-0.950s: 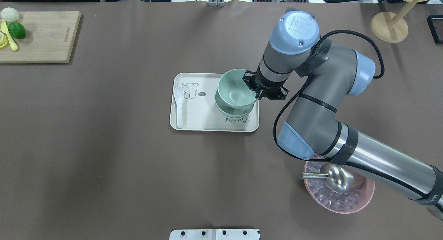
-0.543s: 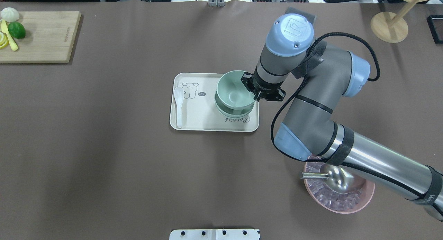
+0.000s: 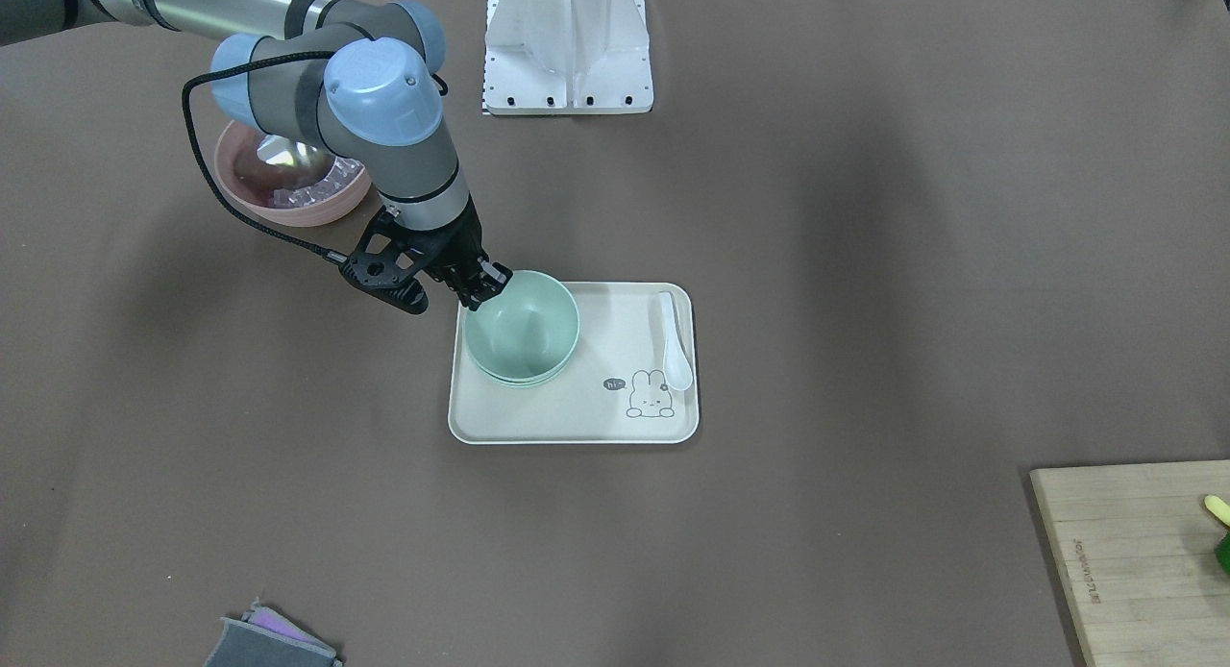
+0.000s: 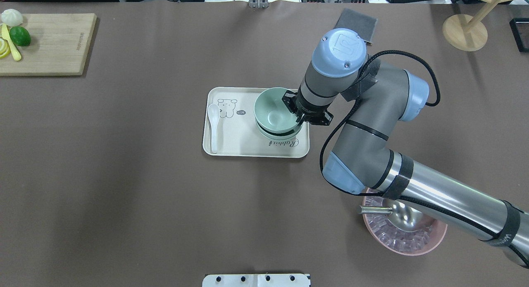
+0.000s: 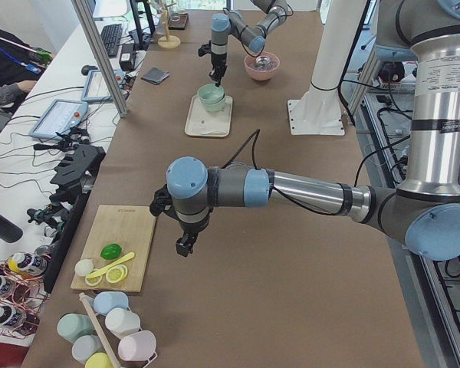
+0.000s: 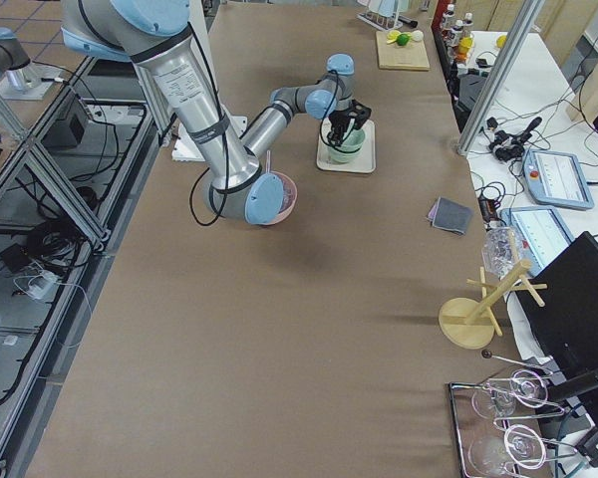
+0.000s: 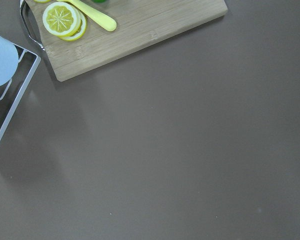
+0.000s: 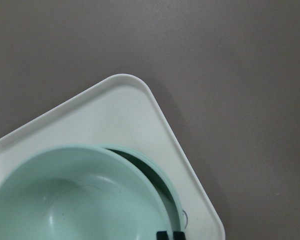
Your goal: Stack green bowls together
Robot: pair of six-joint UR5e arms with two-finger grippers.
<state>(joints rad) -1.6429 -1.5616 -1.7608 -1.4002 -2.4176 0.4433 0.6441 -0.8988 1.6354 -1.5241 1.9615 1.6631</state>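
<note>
My right gripper (image 4: 298, 115) is shut on the right rim of a pale green bowl (image 4: 272, 111). It holds that bowl just over the lower green bowl (image 4: 282, 135), which sits on the cream tray (image 4: 235, 144). The front view shows the held bowl (image 3: 524, 326) sitting almost into the lower bowl. In the right wrist view the held bowl (image 8: 80, 195) overlaps the rim of the bowl below (image 8: 157, 167), with my fingertips (image 8: 170, 235) at the bottom edge. My left gripper (image 5: 182, 247) hangs over bare table near the cutting board; I cannot tell if it is open.
A white spoon (image 4: 213, 125) lies on the tray's left side. A pink bowl (image 4: 407, 237) with ice and a metal scoop sits under my right arm. A cutting board (image 4: 49, 43) with lime and lemon is far left, and a grey cloth (image 4: 357, 24) and wooden stand (image 4: 465, 30) are at the back.
My right arm has carried the held green bowl left and down, so it now sits lower and more centred over the lower bowl.
</note>
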